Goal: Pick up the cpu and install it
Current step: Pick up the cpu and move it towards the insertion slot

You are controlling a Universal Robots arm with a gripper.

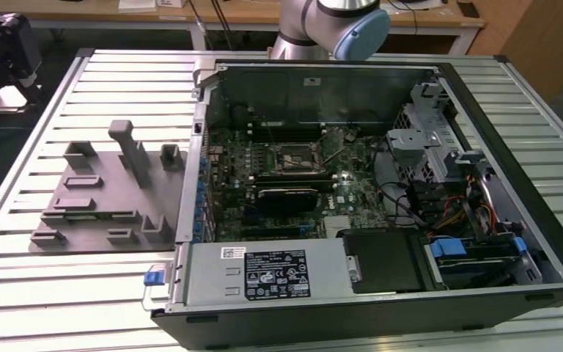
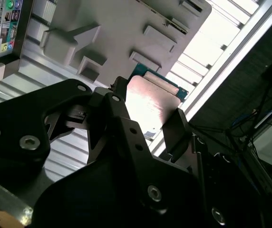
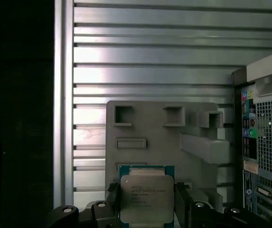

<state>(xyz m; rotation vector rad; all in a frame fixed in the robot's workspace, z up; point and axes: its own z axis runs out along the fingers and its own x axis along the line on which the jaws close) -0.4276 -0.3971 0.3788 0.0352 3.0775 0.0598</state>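
On the exterior view's left we see the grey fixture point(image 1: 105, 198) lying on the slatted metal surface point(image 1: 27, 293), with several upright blocks standing up from its base. The tallest block is near the middle.

Just beside the fixture, toward the centre of the frame, the computer case point(image 1: 516, 95) lies open. Its near side wall rises between the fixture and the motherboard point(image 1: 350, 191). Near the middle of the board we make out the dark square socket frame point(image 1: 295, 155), with a thin lever point(image 1: 336, 150) slanting beside it. The power supply point(image 1: 262, 275) fills the case's lower part. Drive cages point(image 1: 438, 147) and loose cables crowd the exterior view's right. The arm point(image 1: 333, 26) stands at the top of the frame, behind the case.

In both wrist views the jaws are clenched on the cpu point(image 3: 147, 198) point(image 2: 150, 102), pressing two opposite edges. In the first wrist view its silvery top faces us, with a green rim showing along one edge. The fixture's base and pockets lie behind it there. It is lifted well clear of the fixture. The case's rear panel point(image 3: 264, 142), with its ports and vent grille, stands just beside the fixture.
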